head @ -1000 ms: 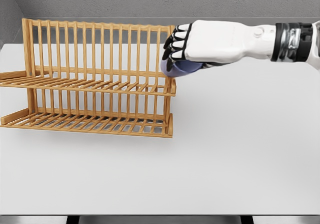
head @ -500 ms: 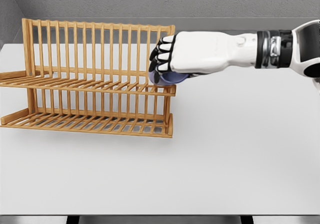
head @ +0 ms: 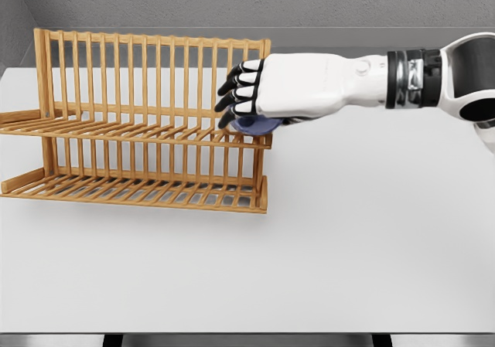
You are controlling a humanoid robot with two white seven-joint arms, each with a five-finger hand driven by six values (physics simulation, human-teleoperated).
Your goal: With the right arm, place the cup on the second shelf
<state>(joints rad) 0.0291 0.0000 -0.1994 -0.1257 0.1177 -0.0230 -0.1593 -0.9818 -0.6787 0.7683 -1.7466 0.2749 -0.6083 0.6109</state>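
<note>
- The right hand (head: 259,96) is opening off the cup (head: 254,124), fingers spread and straightened; only the blue underside is seen below the palm.
- The cup stands at the right end of the upper shelf (head: 139,133), seemingly touching the slats, and is being let go.
- The rack (head: 147,123) stands on the counter (head: 348,239), its upright bars behind the hand.
- The left hand is not visible.

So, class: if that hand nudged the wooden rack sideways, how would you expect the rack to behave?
The rack looks stiff: thin wooden slats in a rigid frame. It is mostly air, so probably light and apt to slide on the smooth white table. The right hand, releasing the cup at the upper shelf's end, could shift it.
</note>
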